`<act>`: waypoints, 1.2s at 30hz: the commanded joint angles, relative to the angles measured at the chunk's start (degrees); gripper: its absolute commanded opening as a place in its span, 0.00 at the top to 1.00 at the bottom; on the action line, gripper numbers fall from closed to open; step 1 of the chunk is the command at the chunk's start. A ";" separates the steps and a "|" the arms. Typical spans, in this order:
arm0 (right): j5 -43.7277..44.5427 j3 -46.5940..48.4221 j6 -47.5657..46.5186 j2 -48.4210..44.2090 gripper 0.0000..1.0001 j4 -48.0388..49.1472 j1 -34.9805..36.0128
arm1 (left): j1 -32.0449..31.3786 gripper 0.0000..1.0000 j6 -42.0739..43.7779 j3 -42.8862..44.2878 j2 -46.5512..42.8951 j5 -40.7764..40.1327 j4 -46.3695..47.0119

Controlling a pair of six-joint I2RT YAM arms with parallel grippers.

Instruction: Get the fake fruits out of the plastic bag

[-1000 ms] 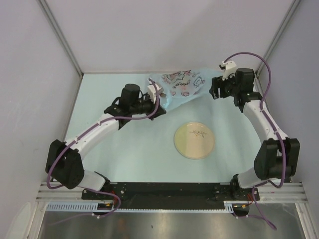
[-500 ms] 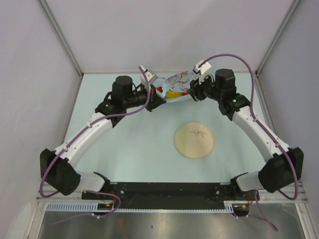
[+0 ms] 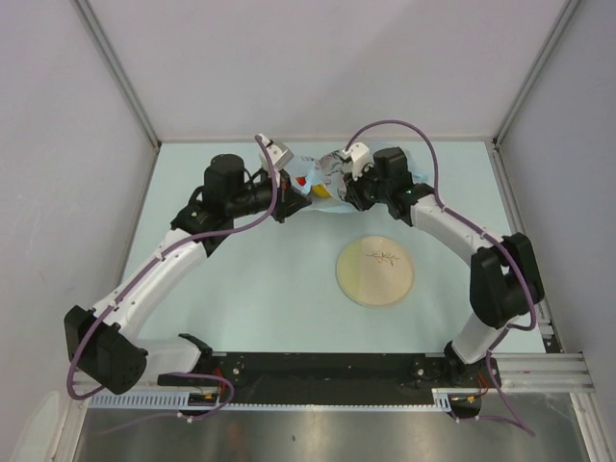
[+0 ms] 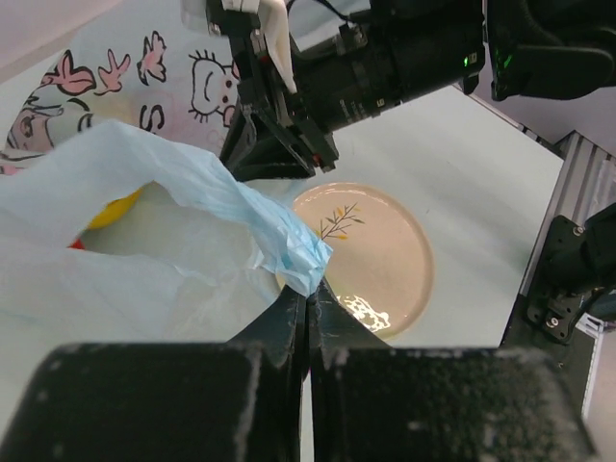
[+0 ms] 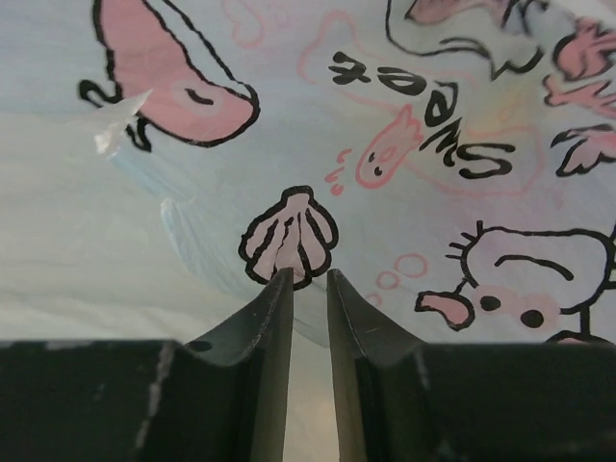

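Fake fruits [image 4: 111,210] mostly hidden inside plastic bag [image 4: 144,279], only yellow bit + red sliver show. Plate [image 4: 390,250] partly behind bag. Right gripper [image 5: 308,276]: can't tell if gripping.

At upper centre of the top view the plastic bag [image 3: 325,171] lies between left gripper [image 3: 293,188] and right gripper [image 3: 347,192], fake fruits [image 3: 318,189] inside it, the plate [image 3: 375,272] lower right.

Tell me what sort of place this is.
Probably a robot lab test cell: two arms bolted to a black rail, plain wall panels boxing in a pale tabletop, and props on it, a tan plate and a cartoon-printed plastic bag.
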 commanded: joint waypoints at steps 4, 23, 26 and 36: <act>1.99 -1.05 3.03 0.34 0.69 -3.52 2.37 | 3.13 1.00 -2.28 -1.30 -3.10 -0.83 -0.42; 22.50 26.89 2.85 21.96 0.42 10.10 -6.24 | 4.45 1.00 -1.12 -8.96 -3.55 -0.22 0.45; 16.97 25.68 4.43 17.42 0.41 5.36 -4.49 | 4.45 1.00 -3.23 -7.38 -1.97 -0.57 2.21; 5.96 9.76 0.31 1.83 0.51 -3.26 3.34 | 6.11 1.00 -9.66 -2.98 2.78 -4.88 3.80</act>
